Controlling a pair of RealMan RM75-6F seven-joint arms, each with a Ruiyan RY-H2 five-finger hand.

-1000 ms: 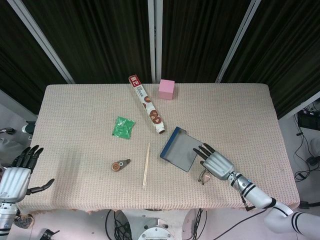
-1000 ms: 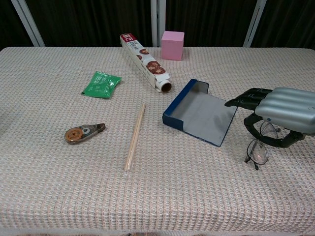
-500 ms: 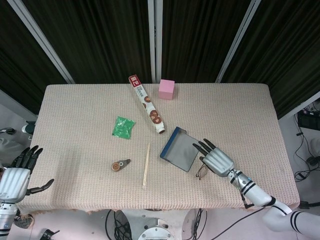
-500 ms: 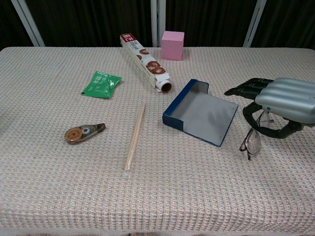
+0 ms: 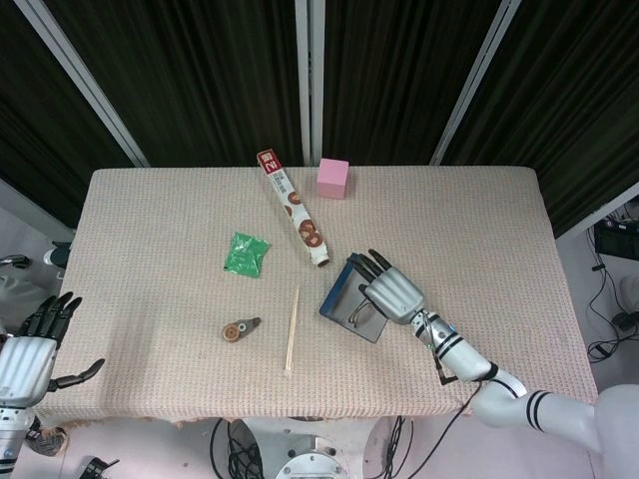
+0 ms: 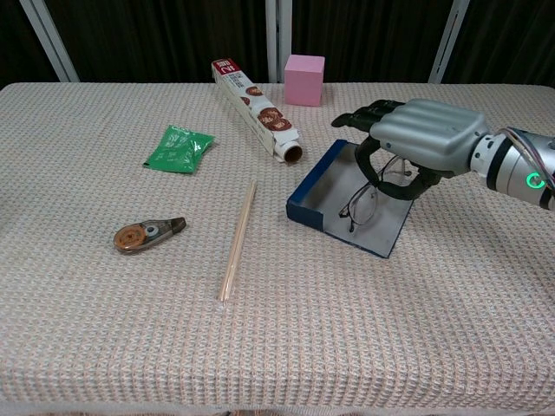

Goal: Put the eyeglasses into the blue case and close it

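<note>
The blue case (image 6: 323,200) (image 5: 334,297) lies open near the table's middle, its grey lining facing up. My right hand (image 6: 418,134) (image 5: 388,288) hovers over the case and holds the eyeglasses (image 6: 368,194) (image 5: 361,312) between thumb and fingers. The glasses hang tilted, one lens low over the grey lining; I cannot tell whether it touches. My left hand (image 5: 30,351) stays off the table's left front corner, fingers spread, holding nothing.
A long baking-paper box (image 6: 255,108) and a pink cube (image 6: 304,79) sit behind the case. A green packet (image 6: 178,147), a correction-tape dispenser (image 6: 147,233) and a pair of wooden chopsticks (image 6: 238,239) lie to the left.
My right hand has lifted the eyeglasses off the table right of the case and carried them left, over the open case. The left hand has barely moved.
</note>
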